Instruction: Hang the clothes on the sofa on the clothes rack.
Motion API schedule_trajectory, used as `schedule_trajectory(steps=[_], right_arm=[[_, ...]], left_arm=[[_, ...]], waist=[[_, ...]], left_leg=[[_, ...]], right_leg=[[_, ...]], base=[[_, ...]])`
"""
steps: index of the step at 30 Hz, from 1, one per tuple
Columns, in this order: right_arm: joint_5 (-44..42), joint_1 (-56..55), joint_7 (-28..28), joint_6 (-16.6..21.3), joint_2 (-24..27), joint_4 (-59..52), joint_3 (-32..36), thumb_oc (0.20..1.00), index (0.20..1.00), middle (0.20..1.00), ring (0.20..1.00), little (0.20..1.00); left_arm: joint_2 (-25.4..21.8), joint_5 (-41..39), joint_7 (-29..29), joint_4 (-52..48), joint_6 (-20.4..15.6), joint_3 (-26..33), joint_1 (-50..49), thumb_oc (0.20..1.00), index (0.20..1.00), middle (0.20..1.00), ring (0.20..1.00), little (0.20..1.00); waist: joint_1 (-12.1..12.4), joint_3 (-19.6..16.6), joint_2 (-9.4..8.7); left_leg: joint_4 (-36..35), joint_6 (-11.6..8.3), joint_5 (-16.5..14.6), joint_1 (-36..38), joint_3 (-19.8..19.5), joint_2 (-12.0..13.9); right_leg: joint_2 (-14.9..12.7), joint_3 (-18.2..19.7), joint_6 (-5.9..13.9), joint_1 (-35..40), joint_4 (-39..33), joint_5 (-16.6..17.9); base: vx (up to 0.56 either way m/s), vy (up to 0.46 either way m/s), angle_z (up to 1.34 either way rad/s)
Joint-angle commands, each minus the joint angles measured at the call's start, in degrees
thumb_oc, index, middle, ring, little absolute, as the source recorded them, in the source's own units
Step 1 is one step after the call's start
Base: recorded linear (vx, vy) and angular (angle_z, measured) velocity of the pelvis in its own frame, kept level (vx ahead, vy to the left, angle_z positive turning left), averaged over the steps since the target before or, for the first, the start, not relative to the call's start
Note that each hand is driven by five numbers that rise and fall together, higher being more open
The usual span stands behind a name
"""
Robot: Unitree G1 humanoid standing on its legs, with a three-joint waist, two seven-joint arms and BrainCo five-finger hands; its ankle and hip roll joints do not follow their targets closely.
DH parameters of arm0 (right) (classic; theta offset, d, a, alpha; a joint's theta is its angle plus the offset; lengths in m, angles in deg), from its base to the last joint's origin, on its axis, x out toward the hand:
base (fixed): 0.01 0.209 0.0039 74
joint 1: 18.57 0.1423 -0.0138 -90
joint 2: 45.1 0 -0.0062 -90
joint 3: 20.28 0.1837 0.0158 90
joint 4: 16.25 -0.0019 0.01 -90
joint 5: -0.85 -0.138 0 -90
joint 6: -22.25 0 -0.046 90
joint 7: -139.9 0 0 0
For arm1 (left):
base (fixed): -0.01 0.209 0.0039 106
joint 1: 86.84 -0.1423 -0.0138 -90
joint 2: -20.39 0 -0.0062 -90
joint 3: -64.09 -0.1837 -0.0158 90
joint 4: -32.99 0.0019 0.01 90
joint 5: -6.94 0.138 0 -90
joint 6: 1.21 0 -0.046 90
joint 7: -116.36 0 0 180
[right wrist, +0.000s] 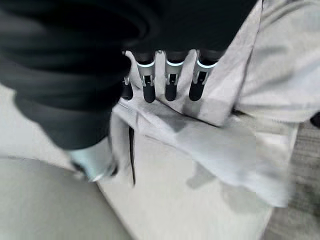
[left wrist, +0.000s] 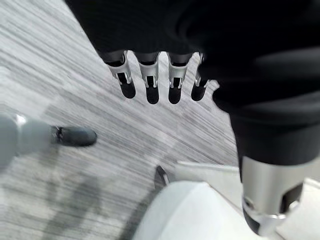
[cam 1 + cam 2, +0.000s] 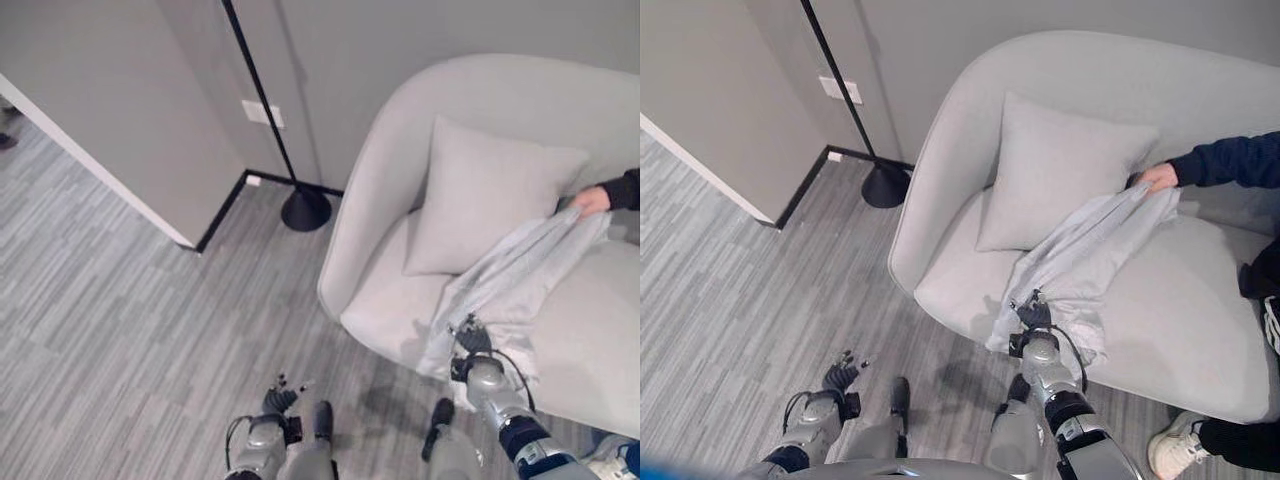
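Left hand (image 3: 839, 378) low over the grey plank floor (image 3: 120, 300), fingers (image 2: 150, 82) straight and relaxed, grasping nothing. Right hand (image 3: 1032, 318) at the front edge of the sofa (image 3: 1200, 340), fingers (image 1: 170, 82) extended onto the near end of a pale grey garment (image 3: 1090, 255), not curled round it. Garment draped across the seat, far end pinched in a person's hand (image 3: 1159, 177). Cushion (image 3: 1060, 170) against the backrest. Black floor-lamp base (image 3: 306, 209) beyond, by the wall.
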Motion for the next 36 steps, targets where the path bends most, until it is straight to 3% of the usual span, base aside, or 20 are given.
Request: schedule_trajectory(steps=[1, 10, 15, 17, 19, 20, 21, 23, 24, 25, 26, 27, 28, 30, 31, 36], right_arm=[[2.73, 1.25, 2.61, 0.83, -0.21, -1.17, -0.97, 1.000, 1.000, 1.000, 1.000, 1.000], [6.71, -4.84, 5.05, -0.99, -1.11, 0.18, -1.79, 1.000, 1.000, 1.000, 1.000, 1.000], [7.26, -6.46, 4.94, -1.63, -1.35, 0.12, -1.21, 1.000, 1.000, 1.000, 1.000, 1.000], [7.29, -6.99, 4.41, -1.80, -1.37, -0.69, -0.51, 1.000, 1.000, 1.000, 1.000, 1.000], [7.30, -6.99, 4.40, -1.81, -1.38, -0.70, -0.51, 1.000, 1.000, 1.000, 1.000, 1.000], [7.23, -7.26, 4.02, -1.97, -1.85, -1.52, -0.50, 1.000, 1.000, 1.000, 1.000, 1.000], [7.23, -7.27, 4.01, -1.98, -1.86, -1.53, -0.50, 1.000, 1.000, 1.000, 1.000, 1.000], [6.76, -7.32, 4.01, -1.90, -1.85, -1.39, -0.66, 1.000, 1.000, 1.000, 1.000, 1.000], [6.24, -8.31, 3.88, -1.85, -1.77, -1.22, -0.73, 1.000, 1.000, 1.000, 1.000, 1.000], [6.15, -8.48, 3.81, -1.88, -1.76, -1.07, -0.78, 1.000, 1.000, 1.000, 1.000, 1.000], [6.15, -8.46, 3.81, -1.88, -1.78, -1.07, -0.77, 1.000, 1.000, 1.000, 1.000, 1.000], [5.94, -8.51, 3.80, -1.52, -1.78, -0.44, -1.35, 1.000, 1.000, 1.000, 1.000, 1.000], [5.83, -8.37, 3.81, -1.25, -1.68, -0.20, -1.58, 1.000, 1.000, 1.000, 1.000, 1.000], [5.92, -8.28, 3.77, -1.06, -1.69, -0.12, -1.81, 1.000, 1.000, 1.000, 1.000, 1.000], [7.63, -7.97, 3.26, -0.76, -1.79, -1.09, -2.96, 1.000, 1.000, 1.000, 1.000, 1.000], [7.85, -6.71, 3.09, -0.61, -1.34, -1.17, -4.26, 1.000, 1.000, 1.000, 1.000, 1.000]], left_arm=[[-1.12, 3.36, 0.47, 2.87, -0.05, 0.61, 1.52, 1.000, 1.000, 1.000, 1.000, 1.000], [-0.86, 3.94, 0.78, 10.32, 1.80, 6.97, -0.11, 1.000, 1.000, 1.000, 1.000, 1.000], [-0.98, 2.24, 0.73, 11.14, 2.04, 10.06, -1.65, 1.000, 1.000, 1.000, 1.000, 1.000], [-1.06, 2.08, 0.85, 11.96, 2.52, 11.13, -2.13, 1.000, 1.000, 1.000, 1.000, 1.000], [-1.06, 2.08, 0.85, 11.97, 2.52, 11.13, -2.13, 1.000, 1.000, 1.000, 1.000, 1.000], [-1.27, 2.55, 1.07, 12.45, 2.68, 11.31, -2.27, 1.000, 1.000, 1.000, 1.000, 1.000], [-1.28, 2.56, 1.07, 12.45, 2.68, 11.31, -2.27, 1.000, 1.000, 1.000, 1.000, 1.000], [-1.19, 1.93, 1.06, 12.10, 2.66, 11.58, -2.24, 1.000, 1.000, 1.000, 1.000, 1.000], [-1.24, 0.75, 0.99, 11.57, 2.55, 12.04, -2.67, 1.000, 1.000, 1.000, 1.000, 1.000], [-1.24, 0.09, 0.93, 11.36, 2.58, 12.44, -2.95, 1.000, 1.000, 1.000, 1.000, 1.000], [-1.26, 0.08, 0.92, 11.36, 2.58, 12.44, -2.94, 1.000, 1.000, 1.000, 1.000, 1.000], [-1.32, -2.50, 1.06, 11.97, 2.61, 13.88, -3.83, 1.000, 1.000, 1.000, 1.000, 1.000], [-1.42, -3.40, 1.07, 12.44, 2.66, 14.66, -3.96, 1.000, 1.000, 1.000, 1.000, 1.000], [-1.39, -4.06, 1.18, 12.82, 2.62, 15.19, -4.20, 1.000, 1.000, 1.000, 1.000, 1.000], [-1.27, -6.56, 1.08, 13.57, 2.76, 17.19, -4.72, 1.000, 1.000, 1.000, 1.000, 1.000], [-0.77, -6.29, 1.28, 13.02, 2.67, 16.01, -4.70, 1.000, 1.000, 1.000, 1.000, 1.000]], waist=[[-0.36, -1.09, -0.63], [-1.27, -5.24, -4.05], [-0.93, -5.37, -5.27], [-1.07, -5.14, -6.10], [-1.02, -5.08, -6.12], [-1.04, -4.46, -6.76], [-1.02, -4.43, -6.79], [-0.91, -3.73, -6.55], [-0.88, -3.69, -6.18], [-0.69, -3.48, -5.82], [-0.70, -3.59, -5.95], [0.03, -3.58, -4.75], [0.27, -3.78, -4.41], [0.48, -4.19, -4.28], [2.05, -5.26, -4.92], [2.60, -5.84, -4.71]], left_leg=[[1.06, 0.78, -11.94, 4.98, 0.88, -0.40], [2.98, 2.37, -15.79, 12.12, 5.33, -2.38], [4.05, 3.58, -17.42, 15.28, 7.48, -3.31], [4.07, 4.38, -17.85, 16.88, 8.30, -4.43], [4.05, 4.39, -17.84, 16.95, 8.35, -4.45], [3.83, 5.03, -17.70, 17.73, 9.76, -5.55], [3.82, 5.04, -17.69, 17.76, 9.77, -5.58], [4.03, 5.54, -17.56, 17.65, 10.15, -5.72], [4.73, 6.33, -17.27, 16.46, 9.93, -5.96], [5.13, 6.67, -17.05, 16.16, 10.07, -5.69], [5.15, 6.71, -16.95, 15.97, 10.08, -5.83], [6.19, 7.73, -15.52, 13.96, 10.11, -5.18], [6.22, 8.01, -15.02, 13.37, 9.87, -5.08], [6.26, 8.01, -14.68, 12.72, 9.95, -5.02], [6.61, 7.52, -13.98, 11.30, 10.15, -5.29], [6.05, 6.90, -12.76, 10.14, 10.57, -4.03]], right_leg=[[-7.39, 4.43, 5.46, -4.48, -0.74, 6.13], [-6.84, 6.45, 5.53, 0.56, -4.66, 10.82], [-6.88, 8.39, 5.53, 1.15, -4.69, 14.25], [-7.31, 9.38, 5.53, 1.42, -4.80, 17.56], [-7.31, 9.44, 5.53, 1.45, -4.82, 17.59], [-8.45, 8.06, 5.53, 1.10, -5.22, 20.34], [-8.47, 8.09, 5.53, 1.11, -5.23, 20.36], [-9.01, 5.85, 5.53, 0.92, -4.21, 18.86], [-7.43, 6.23, 5.05, 1.91, -0.94, 11.39], [-5.86, 7.55, 4.16, 2.07, 1.76, 8.92], [-6.00, 7.62, 4.16, 1.87, 1.76, 8.99], [-0.14, 10.11, 1.30, 2.01, 10.31, 0.80], [1.79, 10.22, 0.46, 2.19, 12.95, -1.76], [3.11, 9.94, -0.32, 2.46, 13.81, -3.35], [5.29, 6.43, -2.05, 6.99, 10.07, -7.15], [7.75, 7.39, -2.39, 5.56, 8.72, -7.58]], base=[[-0.01, 0.126, -0.11], [-0.02, 0.100, -0.27], [-0.04, 0.076, -0.35], [-0.06, 0.088, -0.43], [-0.07, 0.070, -0.31], [-0.10, 0.092, -0.18], [-0.18, 0.168, -0.13], [-0.12, 0.138, -0.19], [-0.11, 0.156, -0.20], [-0.11, 0.156, -0.04], [-0.13, 0.128, 0.07], [-0.11, 0.116, 0.11], [-0.11, 0.114, 0.01], [-0.01, -0.015, 0.17], [0.01, -0.084, 0.27], [0.01, -0.092, -0.21]])
